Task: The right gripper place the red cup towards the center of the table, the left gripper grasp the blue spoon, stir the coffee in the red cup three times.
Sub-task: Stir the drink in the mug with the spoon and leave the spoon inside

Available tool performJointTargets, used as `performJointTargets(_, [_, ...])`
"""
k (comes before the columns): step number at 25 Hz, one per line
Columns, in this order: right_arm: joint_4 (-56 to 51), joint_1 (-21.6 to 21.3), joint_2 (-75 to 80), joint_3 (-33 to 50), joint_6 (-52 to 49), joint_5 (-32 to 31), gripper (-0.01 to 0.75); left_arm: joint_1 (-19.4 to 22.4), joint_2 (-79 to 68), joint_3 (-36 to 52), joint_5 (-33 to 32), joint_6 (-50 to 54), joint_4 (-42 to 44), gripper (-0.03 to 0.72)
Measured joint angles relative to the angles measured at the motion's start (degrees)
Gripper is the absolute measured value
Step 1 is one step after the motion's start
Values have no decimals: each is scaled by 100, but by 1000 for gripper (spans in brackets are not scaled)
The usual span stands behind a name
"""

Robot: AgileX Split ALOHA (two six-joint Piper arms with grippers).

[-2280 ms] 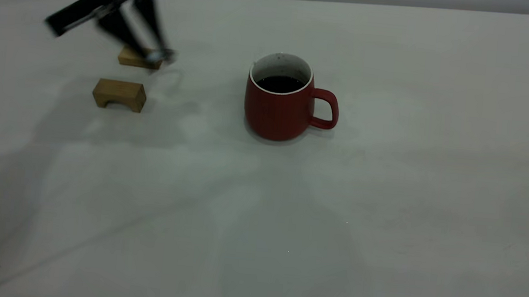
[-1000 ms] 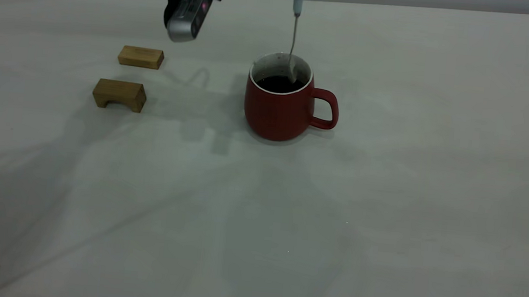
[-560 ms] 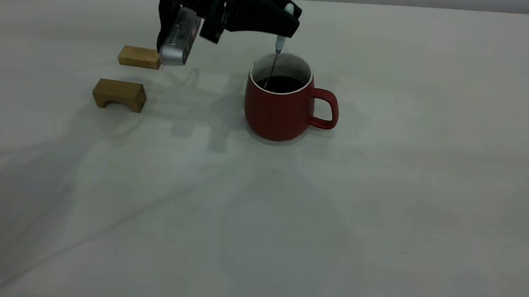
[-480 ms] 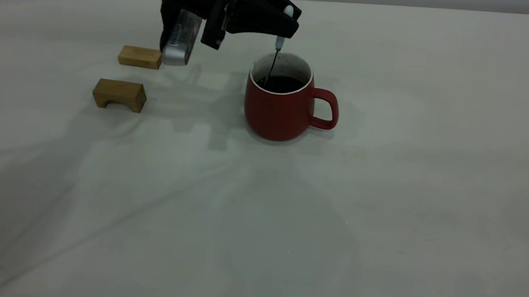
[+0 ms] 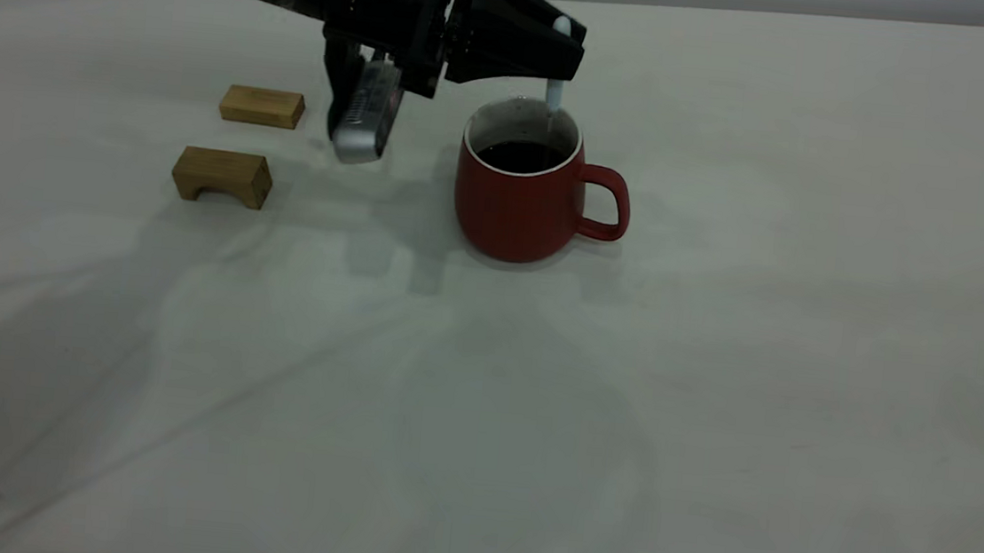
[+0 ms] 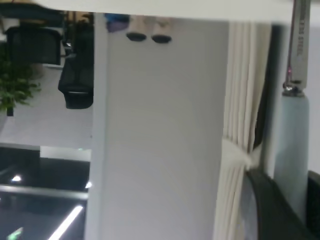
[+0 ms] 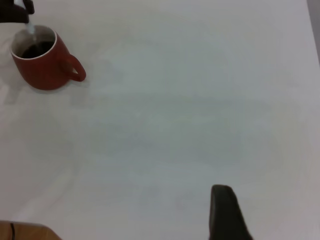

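The red cup (image 5: 521,199) stands upright near the middle of the table (image 5: 761,354), handle pointing right, with dark coffee (image 5: 522,155) inside. My left gripper (image 5: 556,50) hangs just above the cup's far rim, shut on the blue spoon (image 5: 554,97), which hangs straight down into the cup at its back right. The spoon's bowl is hidden inside the cup. The left wrist view shows the pale handle (image 6: 292,145) clamped between the black fingers (image 6: 270,205). The right gripper (image 7: 226,215) is far from the cup (image 7: 42,67), above bare table, and is out of the exterior view.
Two wooden blocks lie left of the cup: a flat one (image 5: 262,106) and an arch-shaped one (image 5: 222,175). The left arm's silver camera module (image 5: 366,118) hangs between the blocks and the cup. The table's rounded corner is at the far right.
The left arm carried the spoon from the blocks to the cup and dipped it in. Over the last half second the spoon moved from the cup's left side to its back right.
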State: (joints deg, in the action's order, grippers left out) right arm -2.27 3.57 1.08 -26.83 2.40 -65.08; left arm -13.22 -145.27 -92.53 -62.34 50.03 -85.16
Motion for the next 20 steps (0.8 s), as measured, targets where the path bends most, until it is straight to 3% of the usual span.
performJointTargets(4, [0, 0, 0, 0, 0, 0, 483, 0, 258, 0, 476, 367, 672, 171])
performJointTargets(9, [0, 0, 0, 0, 0, 0, 483, 0, 278, -28, 828, -772, 776, 171])
performJointTargets(14, [0, 0, 0, 0, 0, 0, 483, 0, 116, -28, 281, -1689, 61, 171])
performJointTargets(17, [0, 0, 0, 0, 0, 0, 483, 0, 82, -28, -230, -1574, -173, 171])
performJointTargets(20, [0, 0, 0, 0, 0, 0, 483, 0, 82, -28, -313, -918, -29, 171])
